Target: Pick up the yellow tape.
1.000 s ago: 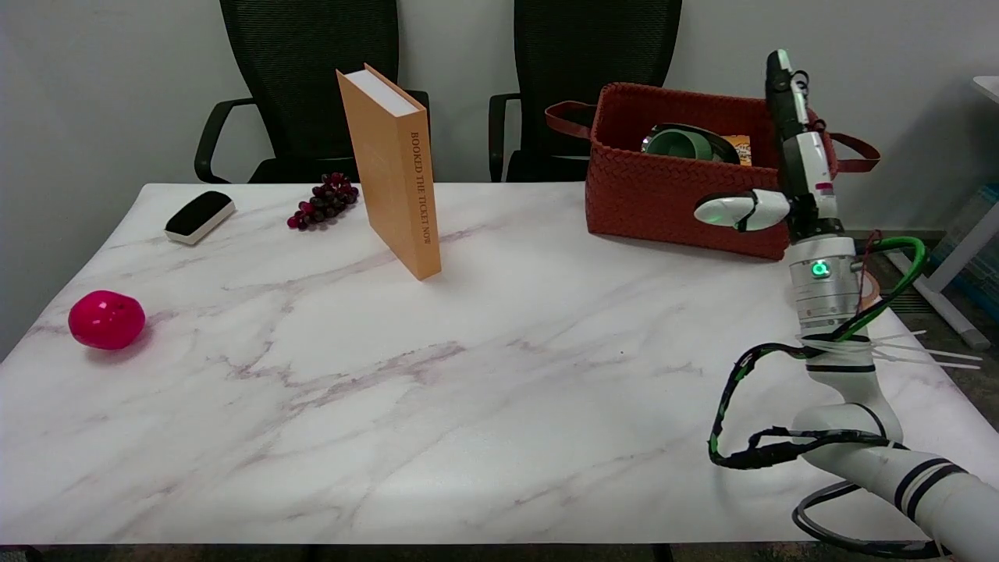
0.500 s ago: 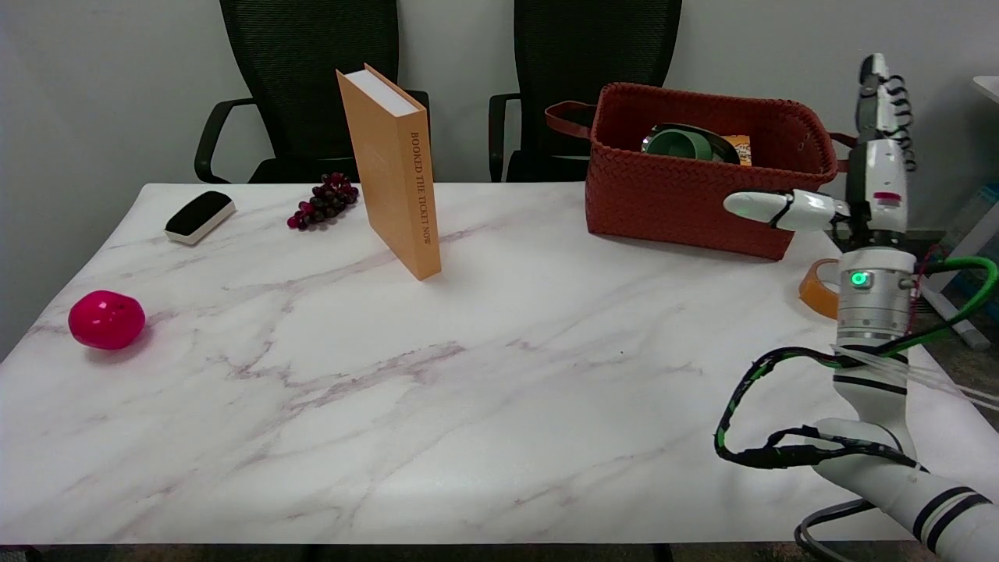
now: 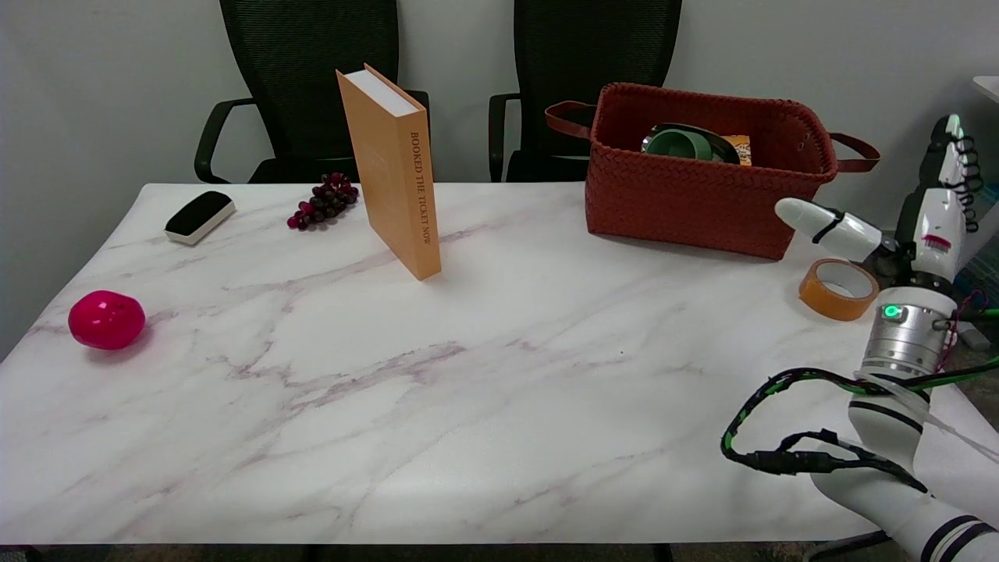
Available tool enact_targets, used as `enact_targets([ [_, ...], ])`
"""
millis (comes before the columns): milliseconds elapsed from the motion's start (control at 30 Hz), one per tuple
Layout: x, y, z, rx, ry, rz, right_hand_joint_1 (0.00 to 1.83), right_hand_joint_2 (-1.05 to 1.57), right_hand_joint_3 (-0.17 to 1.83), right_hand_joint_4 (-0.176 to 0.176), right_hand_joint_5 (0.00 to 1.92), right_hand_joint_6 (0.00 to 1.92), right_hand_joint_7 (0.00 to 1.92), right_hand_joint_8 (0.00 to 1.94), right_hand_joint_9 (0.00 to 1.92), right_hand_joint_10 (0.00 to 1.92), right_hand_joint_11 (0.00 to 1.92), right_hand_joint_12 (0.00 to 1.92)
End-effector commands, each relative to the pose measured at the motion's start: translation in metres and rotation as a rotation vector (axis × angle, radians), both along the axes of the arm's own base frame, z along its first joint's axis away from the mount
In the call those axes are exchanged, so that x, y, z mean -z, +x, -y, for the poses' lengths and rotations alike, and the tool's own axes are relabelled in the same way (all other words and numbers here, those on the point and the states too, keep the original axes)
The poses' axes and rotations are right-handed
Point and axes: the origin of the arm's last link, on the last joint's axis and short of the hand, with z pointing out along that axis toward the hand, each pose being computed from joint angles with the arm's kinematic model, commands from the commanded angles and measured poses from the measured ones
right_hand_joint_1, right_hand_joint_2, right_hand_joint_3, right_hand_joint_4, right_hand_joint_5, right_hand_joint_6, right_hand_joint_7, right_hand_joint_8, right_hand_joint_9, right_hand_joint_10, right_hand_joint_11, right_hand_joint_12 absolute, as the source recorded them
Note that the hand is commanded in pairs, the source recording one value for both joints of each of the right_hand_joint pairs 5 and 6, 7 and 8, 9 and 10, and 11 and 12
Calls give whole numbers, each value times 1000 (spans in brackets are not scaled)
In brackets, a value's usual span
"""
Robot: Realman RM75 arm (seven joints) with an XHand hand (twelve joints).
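Green bowl (image 3: 688,144) in woven basket (image 3: 695,195)

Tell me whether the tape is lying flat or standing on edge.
Flat. The tape rests on the table with its open ring facing up, untouched by the hand.

You have a white, grey-veined marble table (image 3: 468,375), tan book (image 3: 390,176), rust-red woven basket (image 3: 687,195). Your tape (image 3: 837,289) is orange-yellow; ball (image 3: 106,319) magenta, grapes (image 3: 324,199) dark red.
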Motion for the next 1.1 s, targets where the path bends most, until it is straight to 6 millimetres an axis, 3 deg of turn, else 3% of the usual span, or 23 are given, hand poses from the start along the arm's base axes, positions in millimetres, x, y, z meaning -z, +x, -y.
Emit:
enact_targets([
  [33,-32,-76,-17,7,-76,321,586,210,-175,0,0,0,0,0,0,0,0,0],
  [367,-41,-97,-13,81,-71,387,501,377,-175,0,0,0,0,0,0,0,0,0],
  [633,-43,-98,-13,74,-92,387,482,393,-175,0,0,0,0,0,0,0,0,0],
  [1100,-51,-106,-27,-143,-22,500,427,415,-175,0,0,0,0,0,0,0,0,0],
])
